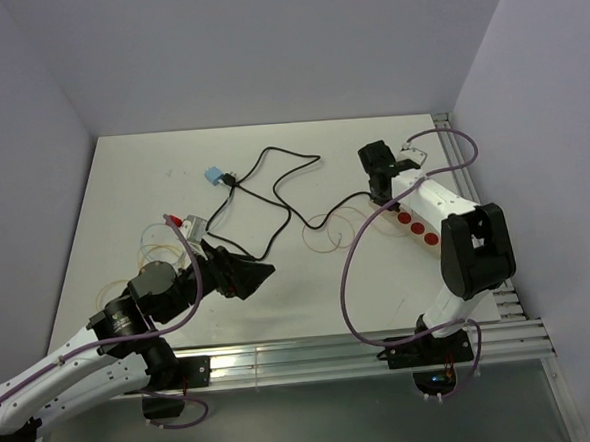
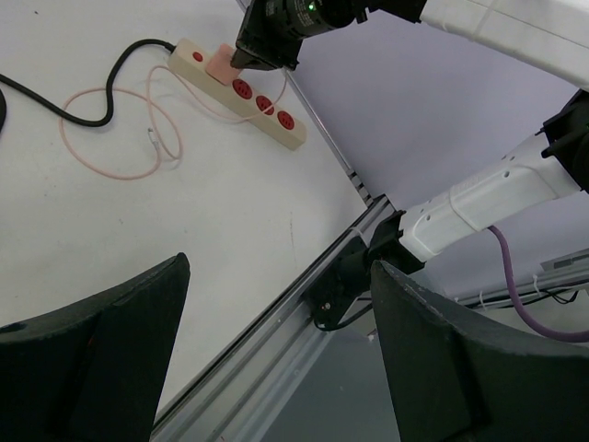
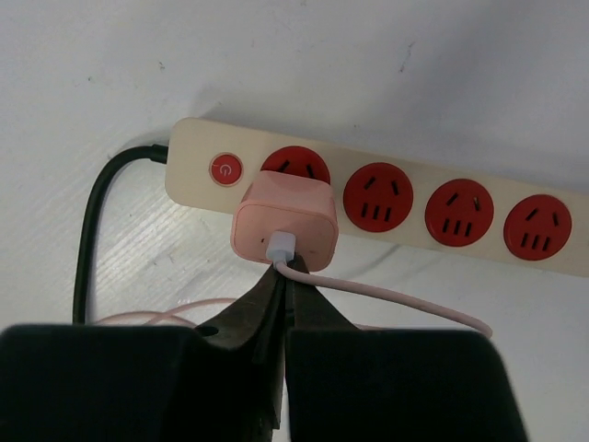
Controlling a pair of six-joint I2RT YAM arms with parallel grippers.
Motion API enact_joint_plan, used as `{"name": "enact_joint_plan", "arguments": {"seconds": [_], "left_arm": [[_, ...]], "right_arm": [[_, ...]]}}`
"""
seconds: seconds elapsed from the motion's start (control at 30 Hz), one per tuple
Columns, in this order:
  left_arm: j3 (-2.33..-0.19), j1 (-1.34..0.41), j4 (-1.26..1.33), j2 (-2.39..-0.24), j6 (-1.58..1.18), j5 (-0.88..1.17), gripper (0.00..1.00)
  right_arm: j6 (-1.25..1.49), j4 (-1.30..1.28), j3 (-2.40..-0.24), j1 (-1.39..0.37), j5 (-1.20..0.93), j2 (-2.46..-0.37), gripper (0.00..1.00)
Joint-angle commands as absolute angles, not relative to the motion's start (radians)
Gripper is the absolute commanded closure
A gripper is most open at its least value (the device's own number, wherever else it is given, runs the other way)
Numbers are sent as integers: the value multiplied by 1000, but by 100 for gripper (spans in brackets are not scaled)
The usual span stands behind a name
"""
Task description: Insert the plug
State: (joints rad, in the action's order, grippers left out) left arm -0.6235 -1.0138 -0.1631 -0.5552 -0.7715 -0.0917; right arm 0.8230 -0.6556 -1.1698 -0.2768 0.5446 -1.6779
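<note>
- Pressed together, the right claw (image 3: 282, 293) has its tips at the lower edge of the pink plug (image 3: 285, 226), where the pink cable (image 3: 405, 298) leaves it. The plug sits over the first red socket of the beige power strip (image 3: 191, 175), just beside the switch.
- Left claw (image 1: 250, 276): spread wide, holding nothing, over the white table (image 1: 142, 180).
- Pale grey walls close in the table; a metal rail (image 1: 333, 354) runs along its near edge.
- Only the top view shows the black cable (image 1: 273, 187) looping to a blue block (image 1: 214, 174).
- Right arm is folded at the elbow and reaches along the right edge; left arm is held high, pointing right.
</note>
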Motion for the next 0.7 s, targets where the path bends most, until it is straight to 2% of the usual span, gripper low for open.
{"name": "enact_joint_plan", "arguments": {"seconds": [0.0, 0.43, 0.67], "left_arm": [[-675, -1009, -141, -571, -767, -57, 15], [-678, -1009, -133, -594, -785, -46, 15], [-675, -1009, -121, -612, -801, -46, 16]], "right_arm": [[810, -748, -1098, -226, 363, -1782, 100], [736, -756, -1117, -196, 351, -1801, 100], [641, -646, -1101, -248, 439, -1692, 100]]}}
